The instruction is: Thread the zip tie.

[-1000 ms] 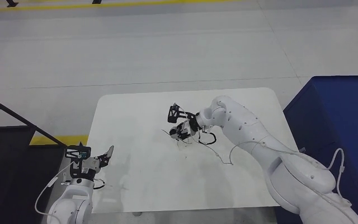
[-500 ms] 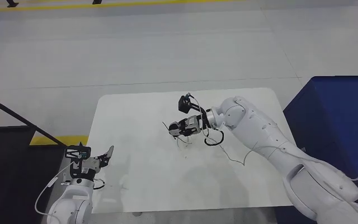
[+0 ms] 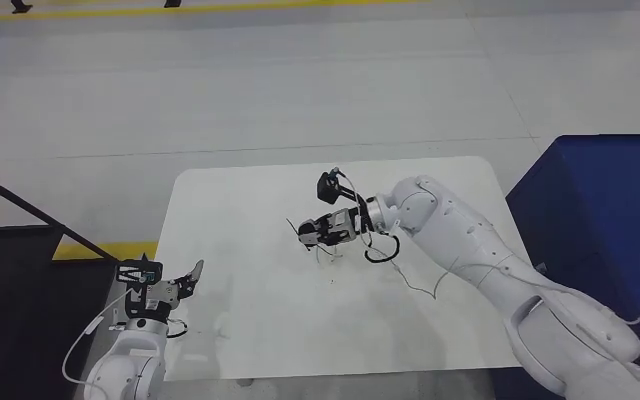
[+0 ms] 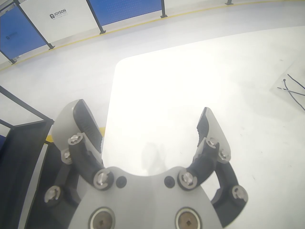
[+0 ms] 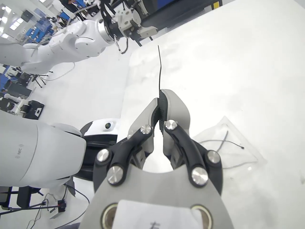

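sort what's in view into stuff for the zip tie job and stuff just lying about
For the job:
zip tie, pinched in the right gripper
left gripper, open, at the edge of the table

Lying about:
clear bag on the table, with more black ties
blue box beside the table

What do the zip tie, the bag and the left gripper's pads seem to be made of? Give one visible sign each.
Zip tie: probably nylon, matt black; a thin strip that bends slightly.
Bag: clear plastic film; the table shows through it.
Left gripper pads: likely black rubber, matt; ribbed face.
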